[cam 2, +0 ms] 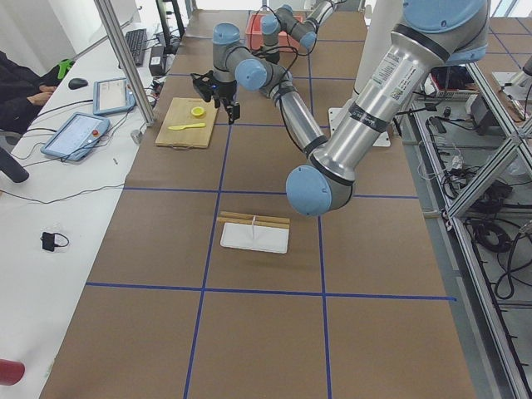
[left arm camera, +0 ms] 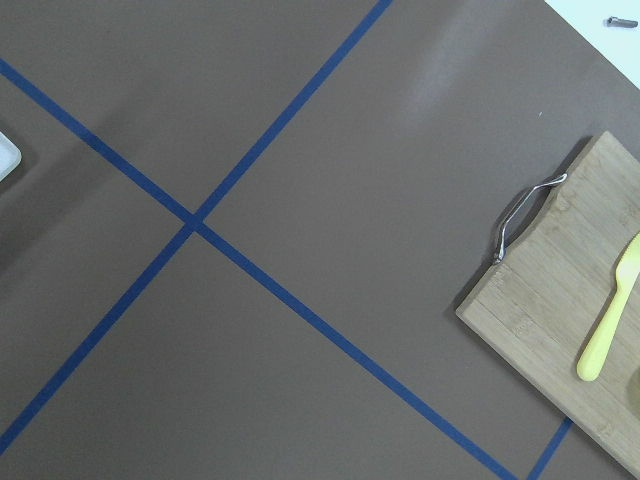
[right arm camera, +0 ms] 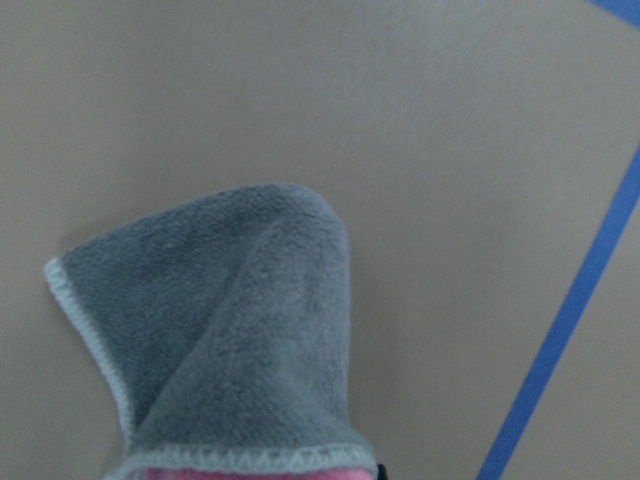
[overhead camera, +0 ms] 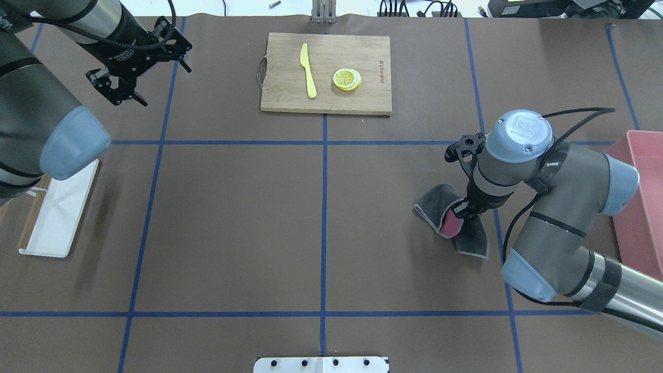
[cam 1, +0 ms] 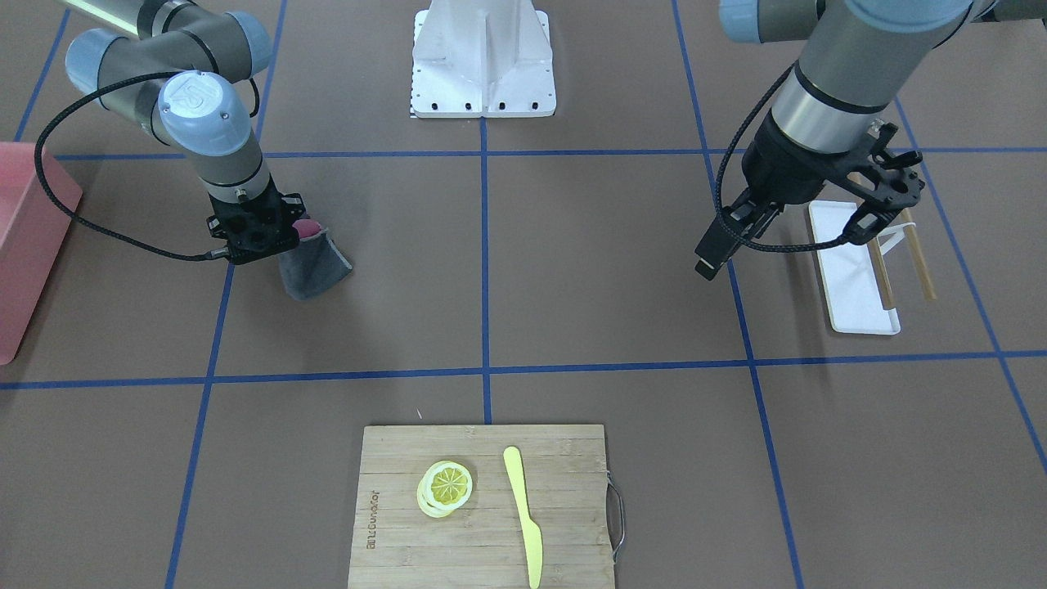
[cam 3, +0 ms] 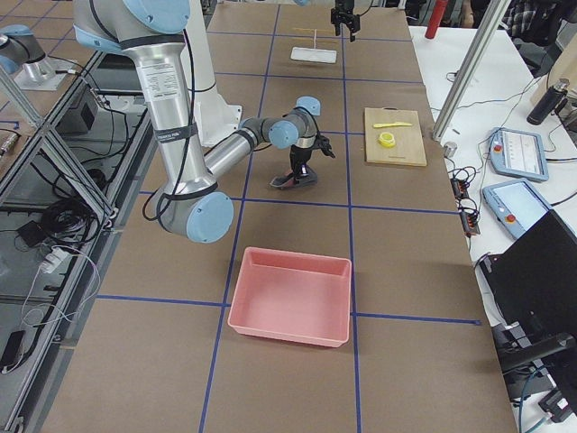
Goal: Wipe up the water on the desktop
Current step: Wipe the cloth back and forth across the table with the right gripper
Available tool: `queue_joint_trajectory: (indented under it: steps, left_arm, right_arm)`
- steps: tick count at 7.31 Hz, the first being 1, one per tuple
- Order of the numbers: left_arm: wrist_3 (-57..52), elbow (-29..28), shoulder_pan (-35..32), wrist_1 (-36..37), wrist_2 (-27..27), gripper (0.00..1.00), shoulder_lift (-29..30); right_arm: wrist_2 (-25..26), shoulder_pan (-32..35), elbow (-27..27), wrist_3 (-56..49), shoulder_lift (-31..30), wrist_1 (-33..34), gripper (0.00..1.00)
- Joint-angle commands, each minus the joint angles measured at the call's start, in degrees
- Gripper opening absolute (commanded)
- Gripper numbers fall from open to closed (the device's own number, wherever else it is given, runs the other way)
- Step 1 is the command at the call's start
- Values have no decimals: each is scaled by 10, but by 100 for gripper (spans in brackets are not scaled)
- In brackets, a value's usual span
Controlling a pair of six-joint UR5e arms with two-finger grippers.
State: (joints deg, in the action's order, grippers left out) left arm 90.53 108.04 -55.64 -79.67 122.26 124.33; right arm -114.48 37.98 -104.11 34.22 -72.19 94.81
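Grey fleece cloth (overhead camera: 470, 239), pink on the inner face, pinched in right pincer (overhead camera: 458, 210) and draped down onto brown bench (overhead camera: 233, 217). Contact with the surface confirmed in right wrist view, folded corner lying flat. Right pincer clamped on the top fold, pointing steeply down. Left pincer (overhead camera: 128, 97) spread, carrying nothing, hanging above the bench at roughly 10 o'clock from the cloth in overhead view, well apart from it and near white tray (overhead camera: 59, 210).

Key relation, overhead view: cloth fanned out from right pincer in two lobes, one toward 9 o'clock, one toward 5 o'clock. Long axis judged to run 10 to 5. Blue tape line (right arm camera: 570, 312) near the cloth at 3 o'clock. Open bench toward 9 o'clock, pink bin (overhead camera: 642, 197) at 3 o'clock, cutting board (overhead camera: 373, 98) at 11 o'clock and well apart.

No wet patch discernible on the bench in any view; position of the water not determinable.

Judged: wiping step in hand, right arm nearer and alone equipped. Next stroke probably best drawn with cloth trailing flat behind the pincer under downward pressure. Risk: bunching if pushed toward a lobe.
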Motion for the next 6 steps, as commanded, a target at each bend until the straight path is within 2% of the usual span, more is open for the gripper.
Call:
queue_joint_trajectory:
  steps: [1,4,6]
  left_arm:
    - [0,-4,0,-9,0,99,-1]
    - [0,-4,0,-9,1,99,-1]
    - [0,-4,-2,-9,1,99,-1]
  right_arm:
    - [0,44,31,-51,13,0,0]
    - [2,86,57,-106,12,-1,0]
    - [-5,137,49,-134,16,-1,0]
